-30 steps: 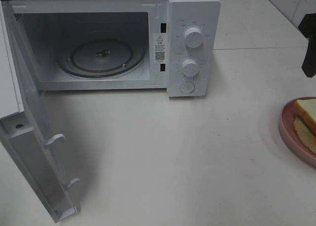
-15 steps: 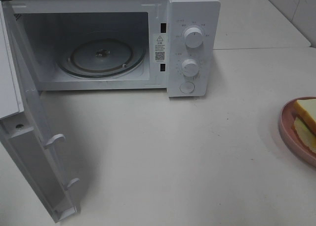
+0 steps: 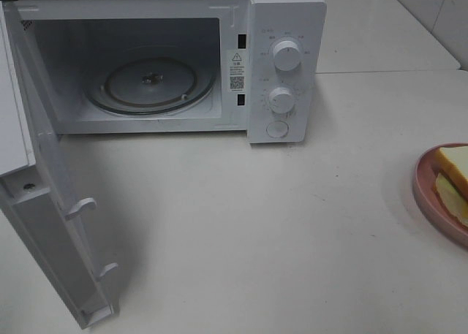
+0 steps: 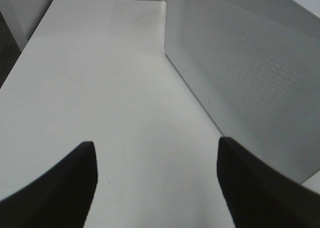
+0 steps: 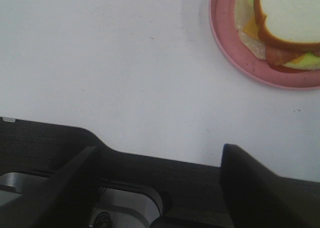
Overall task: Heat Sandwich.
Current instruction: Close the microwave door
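A white microwave (image 3: 183,60) stands at the far left of the pale table (image 3: 256,224), its door (image 3: 44,224) swung wide toward the near left, so the cavity lies open with the round glass turntable (image 3: 152,83) bare on its floor. On the control panel at the right of the oven sit two white knobs (image 3: 287,55), one above the other, with a round button (image 3: 277,129) under them. The sandwich (image 3: 455,179) lies on a round pink plate (image 3: 426,195) at the far right edge of the table, well apart from the microwave — pale bread with a tan crust, and in the right wrist view a reddish and yellow filling showing under the top slice (image 5: 287,16). Neither arm shows in the high view. The left gripper (image 4: 156,175) hangs over bare table beside a perforated white side panel (image 4: 250,73), its two dark fingers (image 4: 60,188) spread wide with nothing between them. The right gripper (image 5: 157,180) hangs above the table's near edge, short of the plate (image 5: 225,43) — its fingers (image 5: 260,188) likewise stand far apart and hold nothing, the sandwich untouched.
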Action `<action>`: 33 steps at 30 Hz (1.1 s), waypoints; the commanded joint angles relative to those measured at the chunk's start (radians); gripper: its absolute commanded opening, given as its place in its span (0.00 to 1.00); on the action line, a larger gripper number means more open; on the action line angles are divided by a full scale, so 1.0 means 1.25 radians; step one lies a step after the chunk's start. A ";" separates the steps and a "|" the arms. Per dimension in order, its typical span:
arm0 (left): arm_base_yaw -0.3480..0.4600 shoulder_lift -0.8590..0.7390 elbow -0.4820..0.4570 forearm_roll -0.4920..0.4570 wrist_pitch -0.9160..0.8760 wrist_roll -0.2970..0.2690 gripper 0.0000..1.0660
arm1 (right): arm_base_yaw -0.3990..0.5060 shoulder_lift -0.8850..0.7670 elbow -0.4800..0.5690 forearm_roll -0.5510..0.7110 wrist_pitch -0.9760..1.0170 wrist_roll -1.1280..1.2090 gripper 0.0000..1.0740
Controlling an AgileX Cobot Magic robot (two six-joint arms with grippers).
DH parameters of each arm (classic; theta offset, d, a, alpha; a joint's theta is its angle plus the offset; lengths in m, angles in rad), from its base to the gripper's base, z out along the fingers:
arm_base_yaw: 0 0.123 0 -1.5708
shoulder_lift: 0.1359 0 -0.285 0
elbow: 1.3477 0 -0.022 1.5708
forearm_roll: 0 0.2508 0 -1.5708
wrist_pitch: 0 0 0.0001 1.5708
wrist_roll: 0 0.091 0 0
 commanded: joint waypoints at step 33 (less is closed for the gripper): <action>0.002 -0.005 0.001 -0.003 -0.013 0.001 0.61 | 0.000 -0.381 0.099 -0.020 -0.114 -0.011 0.62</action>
